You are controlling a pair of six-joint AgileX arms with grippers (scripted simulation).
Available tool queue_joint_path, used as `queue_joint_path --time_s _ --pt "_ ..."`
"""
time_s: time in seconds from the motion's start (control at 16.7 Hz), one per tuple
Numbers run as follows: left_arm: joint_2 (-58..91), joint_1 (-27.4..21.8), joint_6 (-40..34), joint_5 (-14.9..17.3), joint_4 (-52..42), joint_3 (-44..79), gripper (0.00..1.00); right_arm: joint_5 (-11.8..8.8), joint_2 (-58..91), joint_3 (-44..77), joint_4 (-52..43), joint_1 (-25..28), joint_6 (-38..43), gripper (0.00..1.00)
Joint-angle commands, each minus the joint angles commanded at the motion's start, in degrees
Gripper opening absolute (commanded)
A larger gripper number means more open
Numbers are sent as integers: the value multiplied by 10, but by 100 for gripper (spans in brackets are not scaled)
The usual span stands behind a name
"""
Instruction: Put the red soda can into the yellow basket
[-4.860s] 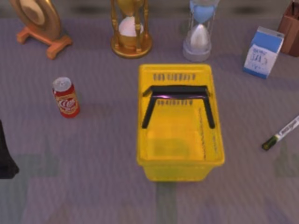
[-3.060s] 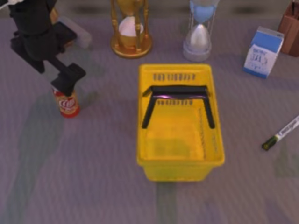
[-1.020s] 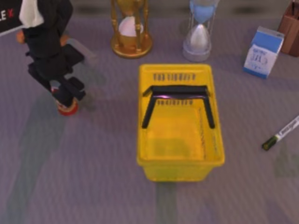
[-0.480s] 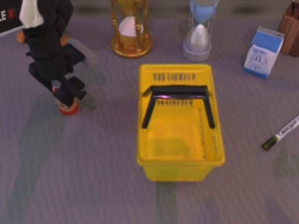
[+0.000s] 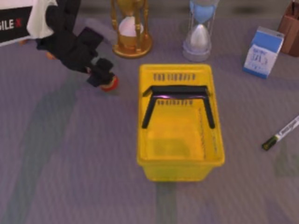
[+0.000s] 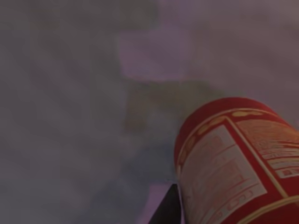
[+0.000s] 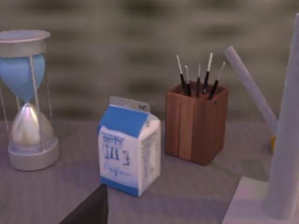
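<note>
The red soda can (image 5: 111, 83) hangs above the table just left of the yellow basket's far left corner, mostly hidden under my left gripper (image 5: 104, 75), which is shut on it. In the left wrist view the red soda can (image 6: 236, 161) fills the lower corner, with one dark finger (image 6: 166, 211) pressed against its side and blurred table far below. The yellow basket (image 5: 145, 116) stands in the middle of the table, its black handles (image 5: 177, 91) folded across the opening. My right arm stays out of the top view; only a dark edge of the right gripper (image 7: 91, 210) shows.
Along the back stand a gold hourglass (image 5: 131, 29), a blue hourglass (image 5: 200, 32), a blue-and-white milk carton (image 5: 263, 51) and a wooden pen holder (image 5: 290, 28). A marker (image 5: 280, 134) lies at the right edge. A white post (image 7: 285, 140) rises beside the right wrist.
My left gripper has lifted the red soda can off the table and carried it right and toward the back, close to the basket's far left corner.
</note>
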Motion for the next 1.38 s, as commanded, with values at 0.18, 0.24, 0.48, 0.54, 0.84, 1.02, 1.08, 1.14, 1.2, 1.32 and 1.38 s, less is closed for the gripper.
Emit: queue_joint_path --time_s 0.18,0.24,0.48,0.54,0.84,1.02,1.08,1.14,1.2,1.32,1.38 --pt "-11 -11 -50 109 159 -39 0 0 0 0 0 0 0 100" --pt "-15 -14 -68 147 217 -54 0 0 0 0 0 0 0 100" --pt "-40 -29 -142 300 451 -119 0 0 0 0 0 0 0 100" --pt "-48 -33 -159 336 506 -135 0 0 0 0 0 0 0 100" --pt "-88 -46 -229 484 719 -200 0 0 0 0 0 0 0 100" --pt "-105 -51 -249 531 777 -220 0 0 0 0 0 0 0 100" --pt "-108 -51 -252 537 784 -223 0 0 0 0 0 0 0 100" --pt "-108 -51 -252 538 786 -224 0 0 0 0 0 0 0 100" --pt "-108 -51 -252 538 786 -224 0 0 0 0 0 0 0 100" --pt "-108 -51 -252 538 786 -224 0 0 0 0 0 0 0 100" --pt "-106 -48 -251 537 785 -221 0 0 0 0 0 0 0 100"
